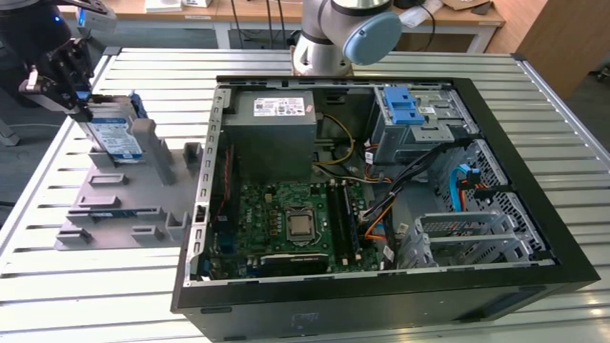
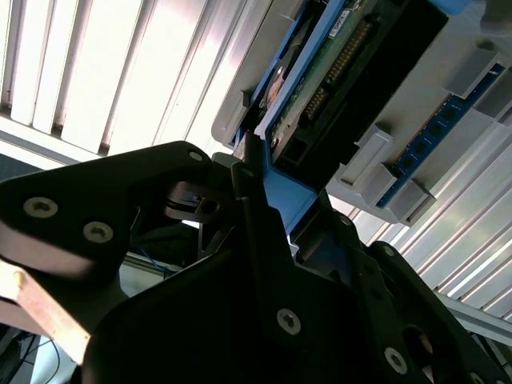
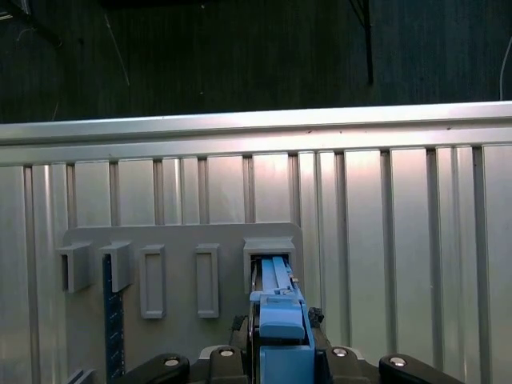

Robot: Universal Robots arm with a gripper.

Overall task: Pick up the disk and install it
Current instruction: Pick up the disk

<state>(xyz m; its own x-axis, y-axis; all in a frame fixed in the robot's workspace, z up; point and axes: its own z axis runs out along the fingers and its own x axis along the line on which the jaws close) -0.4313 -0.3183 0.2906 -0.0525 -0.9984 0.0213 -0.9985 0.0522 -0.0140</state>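
Note:
The disk [image 1: 114, 137] stands on edge at the far end of a grey fixture [image 1: 114, 207] on the exterior view's left, its white and blue label facing out. My gripper [image 1: 82, 106] sits over its upper end, shut on the disk. In the first wrist view the disk's blue rail [image 3: 278, 298] runs from between my gripper [image 3: 280, 352] fingers into a fixture slot [image 3: 269, 250]. In the second wrist view the black fingers [image 2: 254, 216] clamp the blue rail, with the disk's circuit board [image 2: 336, 56] beyond. Whether the disk's lower edge still rests in the slot I cannot tell.
An open computer case [image 1: 533, 236] lies on the slatted table, holding a grey power supply [image 1: 271, 136], a motherboard [image 1: 296, 218] and a metal drive cage with a blue latch [image 1: 404, 108]. A blue memory stick [image 1: 100, 212] rests in the fixture. The arm's base [image 1: 338, 32] stands behind the case.

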